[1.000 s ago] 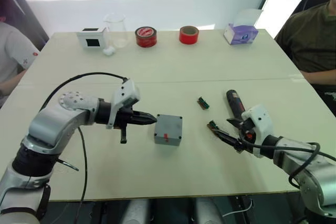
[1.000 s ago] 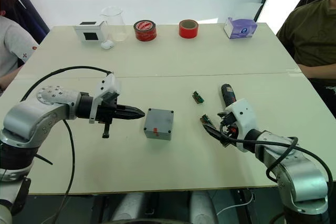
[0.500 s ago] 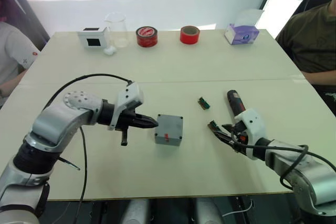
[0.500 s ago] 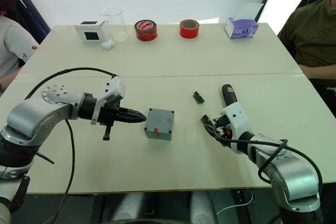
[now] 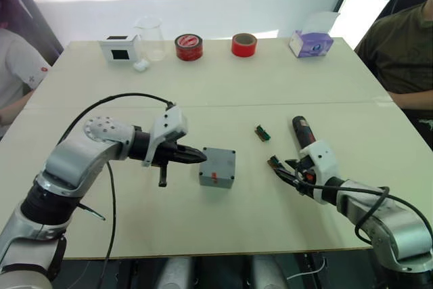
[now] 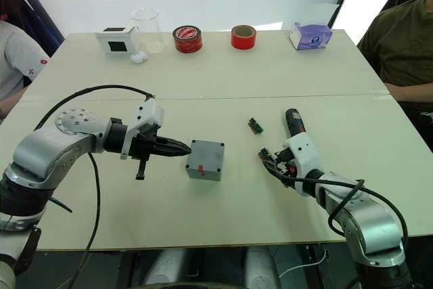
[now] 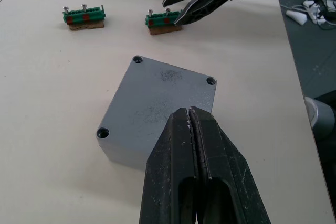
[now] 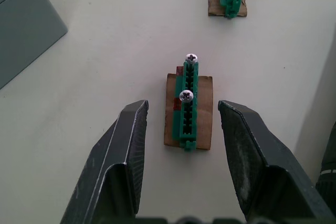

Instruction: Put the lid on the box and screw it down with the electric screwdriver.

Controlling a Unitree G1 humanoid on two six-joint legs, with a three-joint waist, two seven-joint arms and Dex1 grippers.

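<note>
The grey box (image 5: 216, 178) with a red mark on its near side stands mid-table. The lid (image 7: 157, 98), with corner screw holes, lies on top of it. My left gripper (image 5: 201, 157) is shut and empty, its tips at the box's left edge. The black electric screwdriver (image 5: 301, 132) with a red band lies flat to the right. In front of it my right gripper (image 8: 184, 106) is open, its fingers either side of a green screw holder (image 8: 187, 103) carrying two screws, without touching it.
A second green screw holder (image 5: 262, 132) lies between box and screwdriver. Along the far edge stand a white box with a black screen (image 5: 118, 48), a glass beaker (image 5: 150, 37), two red tape rolls (image 5: 189, 47) and a tissue box (image 5: 310, 43). People sit at both table sides.
My left gripper has crept a little to the right, up to the box. My right gripper has shifted slightly left around the green holder. The box and screwdriver have not moved.
</note>
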